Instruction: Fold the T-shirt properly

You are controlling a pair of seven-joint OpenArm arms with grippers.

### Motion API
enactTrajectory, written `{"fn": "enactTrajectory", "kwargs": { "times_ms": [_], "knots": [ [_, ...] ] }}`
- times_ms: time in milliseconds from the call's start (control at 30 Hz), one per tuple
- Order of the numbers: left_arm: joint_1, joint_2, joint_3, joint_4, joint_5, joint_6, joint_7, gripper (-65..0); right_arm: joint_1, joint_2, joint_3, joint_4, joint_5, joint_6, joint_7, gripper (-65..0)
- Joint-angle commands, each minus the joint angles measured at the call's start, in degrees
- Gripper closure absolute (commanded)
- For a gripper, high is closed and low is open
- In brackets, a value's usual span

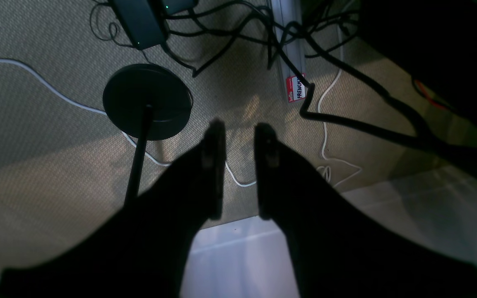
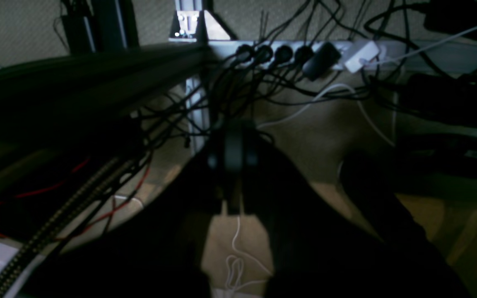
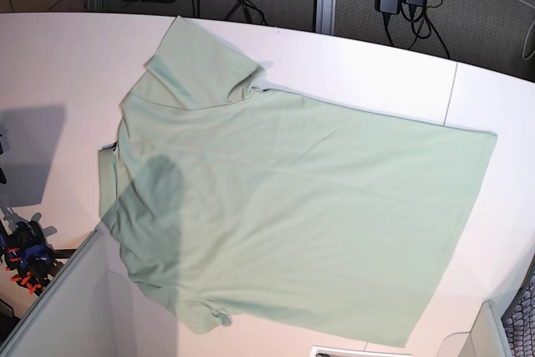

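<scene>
The pale mint-green T-shirt (image 3: 292, 206) lies spread flat on the white table (image 3: 376, 64) in the base view, collar end to the left, hem to the right, one sleeve at the far left top and one at the near left. Parts of both grippers show at the top edge of the base view. In the left wrist view my left gripper (image 1: 240, 126) is open and empty, hanging past the table edge above the carpet. In the right wrist view my right gripper (image 2: 234, 145) has its fingers together with nothing between them, above the floor cables. The shirt shows in neither wrist view.
A black round stand base (image 1: 147, 99) and loose cables lie on the carpet below the left gripper. A power strip (image 2: 304, 51) with several plugs and tangled cables lies beyond the right gripper. A grey panel (image 3: 58, 307) stands at the near left table corner.
</scene>
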State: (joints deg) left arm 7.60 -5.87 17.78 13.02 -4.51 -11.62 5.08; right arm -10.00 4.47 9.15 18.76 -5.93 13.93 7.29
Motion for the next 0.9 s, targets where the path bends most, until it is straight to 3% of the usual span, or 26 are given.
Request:
{"fn": "enactTrajectory", "kwargs": {
  "times_ms": [0,633,767,867],
  "knots": [
    [0.2,-0.2,0.1,0.2,0.1,-0.9,-0.2,-16.6,-0.4,0.3,0.2,0.3,-0.1,0.4,0.7,0.0],
    [2.6,-0.7,0.1,1.5,0.1,-0.9,-2.3,-16.6,-8.7,0.6,0.2,10.9,-0.1,0.4,0.6,0.0],
    [7.5,-3.1,0.1,8.6,-1.9,-3.2,-2.3,-16.6,-11.7,2.1,0.2,13.9,0.3,2.1,0.6,0.0],
    [12.1,-5.8,-0.2,16.8,-5.2,-6.5,-2.3,-16.6,-15.0,3.6,0.2,17.4,5.7,3.9,0.2,0.0]
  ]
}}
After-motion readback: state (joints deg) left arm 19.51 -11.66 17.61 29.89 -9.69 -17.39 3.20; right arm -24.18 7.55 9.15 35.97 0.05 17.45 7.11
